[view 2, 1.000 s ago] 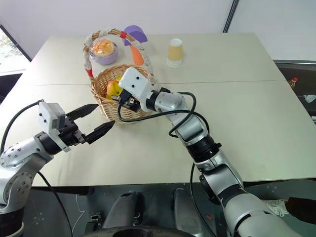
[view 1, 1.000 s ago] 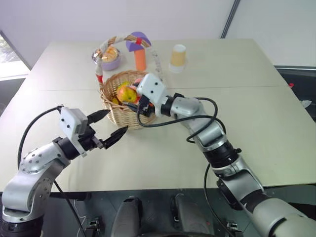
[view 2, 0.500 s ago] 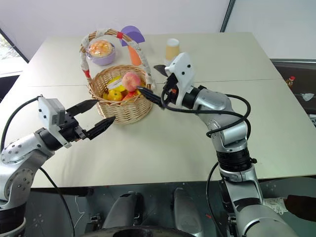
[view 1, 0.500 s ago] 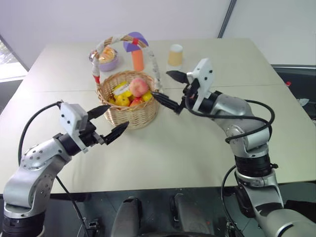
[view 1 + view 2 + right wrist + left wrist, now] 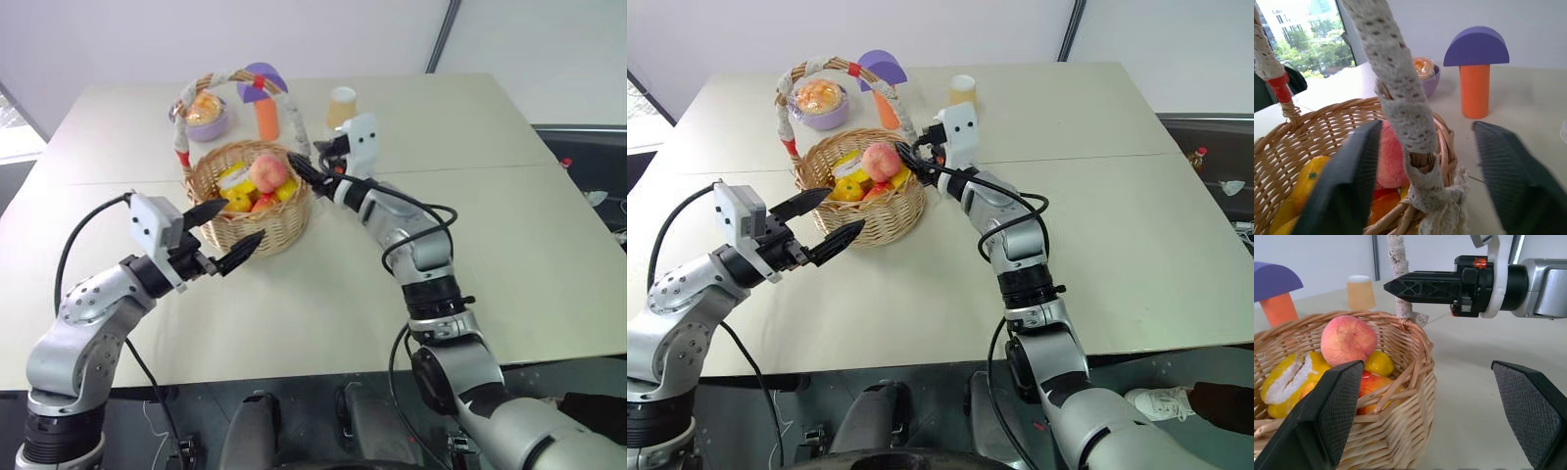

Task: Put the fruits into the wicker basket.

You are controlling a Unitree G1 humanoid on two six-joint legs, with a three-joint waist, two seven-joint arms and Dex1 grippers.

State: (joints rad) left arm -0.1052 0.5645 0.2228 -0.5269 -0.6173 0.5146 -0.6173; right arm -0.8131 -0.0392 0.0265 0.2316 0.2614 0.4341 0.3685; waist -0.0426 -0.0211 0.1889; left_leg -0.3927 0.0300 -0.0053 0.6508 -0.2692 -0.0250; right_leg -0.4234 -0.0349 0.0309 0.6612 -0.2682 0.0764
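Observation:
The wicker basket [image 5: 257,223] stands on the table left of centre, its arched handle [image 5: 1400,98] wrapped in white with red bands. Inside lie the fruits: a pink peach [image 5: 267,173] on top, yellow ones [image 5: 238,201] and a red apple [image 5: 1369,384] below. My right gripper [image 5: 306,157] is level at the basket's right rim; its fingers [image 5: 1352,181] stand apart on either side of the handle's base, gripping nothing. My left gripper [image 5: 238,223] hangs open just in front of the basket's near wall, empty.
Behind the basket stand a lilac bowl with a bun [image 5: 206,116], an orange mushroom shape with a purple cap [image 5: 263,103] and a tan paper cup [image 5: 341,106]. The pale table [image 5: 509,196] stretches bare to the right and front.
My right gripper left the basket's inside, swung out to the right, then came back to the handle's base with its fingers narrower. The peach now lies uncovered on top. The left gripper stayed put.

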